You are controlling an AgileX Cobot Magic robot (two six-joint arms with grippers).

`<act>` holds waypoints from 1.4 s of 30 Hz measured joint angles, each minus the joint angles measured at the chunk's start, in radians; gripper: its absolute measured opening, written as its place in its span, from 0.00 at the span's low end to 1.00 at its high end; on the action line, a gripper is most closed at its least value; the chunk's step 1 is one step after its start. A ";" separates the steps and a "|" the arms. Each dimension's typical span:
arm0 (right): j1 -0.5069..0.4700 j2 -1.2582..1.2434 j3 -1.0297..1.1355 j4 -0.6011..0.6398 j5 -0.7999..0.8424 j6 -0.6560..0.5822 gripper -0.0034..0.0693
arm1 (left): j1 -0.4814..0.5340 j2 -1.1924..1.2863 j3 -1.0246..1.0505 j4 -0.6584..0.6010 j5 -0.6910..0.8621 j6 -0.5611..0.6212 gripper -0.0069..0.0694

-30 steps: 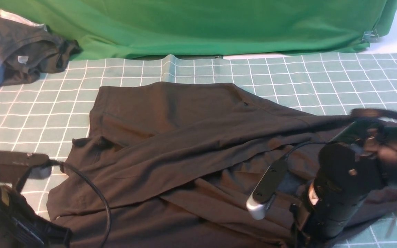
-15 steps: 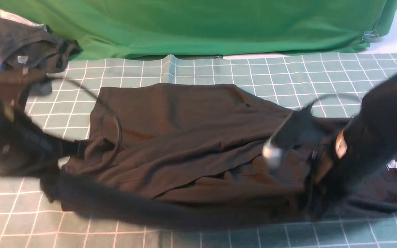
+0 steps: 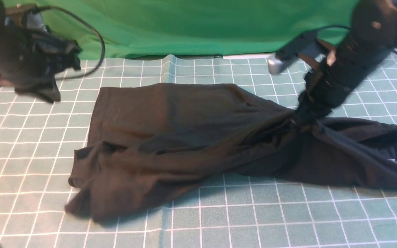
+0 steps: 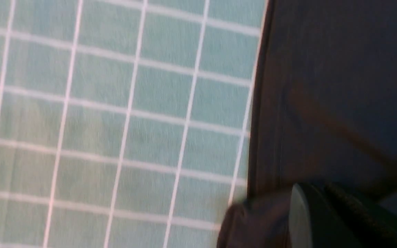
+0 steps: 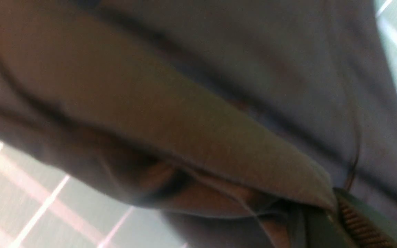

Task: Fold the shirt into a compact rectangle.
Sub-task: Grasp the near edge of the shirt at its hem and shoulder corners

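Shirt [image 3: 184, 137] hangs partly raised from the clenched right tool [image 3: 300, 120] (left tool [image 3: 52, 94] empty, shut, apart).

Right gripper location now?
Front view: right gripper, right of centre, is shut on a bunched fold of the black shirt, below the green cloth.

"And there's the right gripper [image 3: 300, 120], pinching a bunch of the black shirt [image 3: 133, 113] up off the grid-patterned cloth [image 3: 253, 217]!"

"What of the left gripper [image 3: 57, 82]?"

"Apart from the shirt, near the heaped garment [image 3: 62, 46]; shut, I think, but it's blurred. Green fabric [image 3: 202, 27] hangs right across the back!"
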 joint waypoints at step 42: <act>-0.007 0.138 -0.161 0.122 0.232 0.017 0.09 | -0.219 -0.060 0.444 -0.052 -0.151 -0.415 0.87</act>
